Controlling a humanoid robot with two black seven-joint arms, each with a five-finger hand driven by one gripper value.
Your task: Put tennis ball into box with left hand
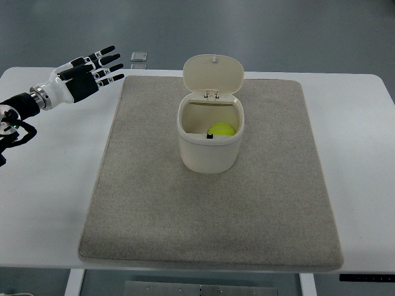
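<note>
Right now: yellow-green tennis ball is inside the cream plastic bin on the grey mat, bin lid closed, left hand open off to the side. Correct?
One error: the lid is not closed. The top view shows it hinged up and open at the back of the cream plastic bin. The rest holds: the yellow-green tennis ball sits inside, the bin stands on the grey mat, and the left hand is open, off to the side.

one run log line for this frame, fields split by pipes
left hand: open, empty, over table's far-left | tennis ball: inside box | lid: up | right hand: not in view
</note>
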